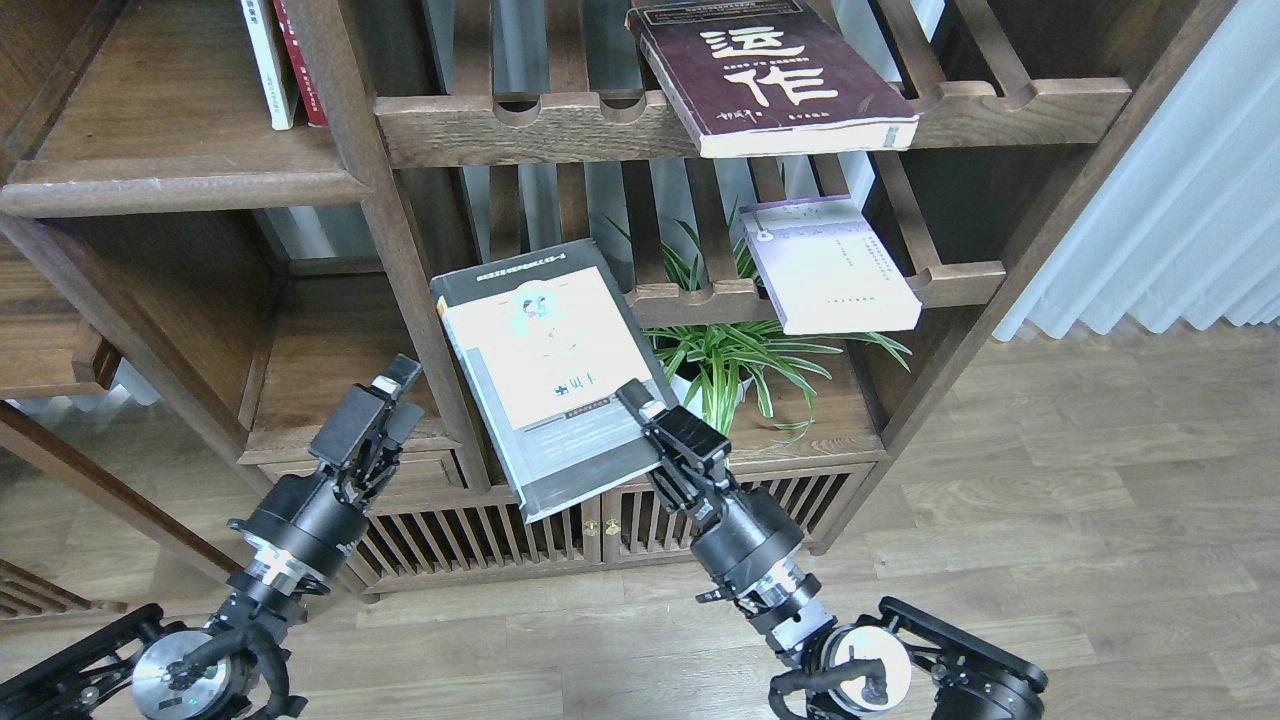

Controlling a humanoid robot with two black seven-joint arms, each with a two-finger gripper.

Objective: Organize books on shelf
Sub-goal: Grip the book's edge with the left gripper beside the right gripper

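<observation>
My right gripper (640, 405) is shut on the lower right corner of the black-grey book with the yellow-green cover panel (545, 375) and holds it in the air in front of the bookcase, clear of the racks. The pale lavender-white book (828, 265) lies on the middle slatted rack at the right. The thick dark maroon book with cream characters (770, 75) lies on the upper slatted rack, overhanging its front rail. The solid flat dark-brown shelf (170, 185) is at the upper left. My left gripper (395, 385) is empty, left of the held book; its fingers look close together.
Two upright books, white and red (285, 60), stand at the right end of the flat shelf. A green spider plant (735, 350) stands on the lower board behind the held book. A bookcase post (400, 250) separates the flat shelf from the racks. White curtain (1180, 200) at right.
</observation>
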